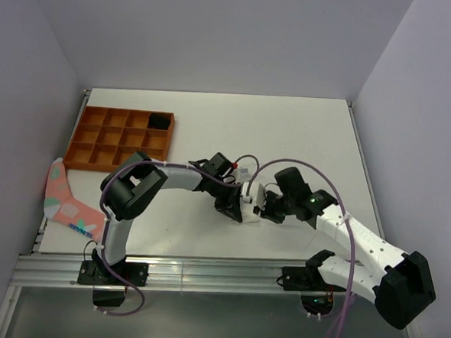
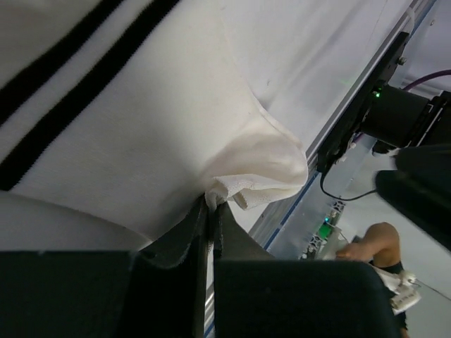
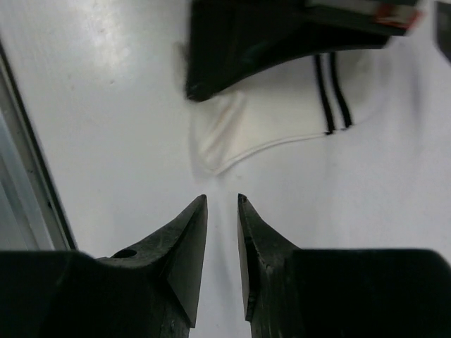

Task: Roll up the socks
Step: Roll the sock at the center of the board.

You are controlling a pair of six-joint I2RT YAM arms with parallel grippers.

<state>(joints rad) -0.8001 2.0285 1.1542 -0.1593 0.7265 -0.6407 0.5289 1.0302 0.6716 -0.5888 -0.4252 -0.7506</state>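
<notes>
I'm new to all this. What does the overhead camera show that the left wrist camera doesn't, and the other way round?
Only overhead: the orange tray, the pink fabric piece at the left edge, and the left arm whole. Only the left wrist: the left tool pinching a fold of the white sock, its two black stripes clear. Both: the white table and the right arm with its green light.

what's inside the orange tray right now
A small black thing sits in the far right compartment of the orange tray. The other compartments in view show only bare floor. The left arm overlaps the near edge, so that strip is hidden.
</notes>
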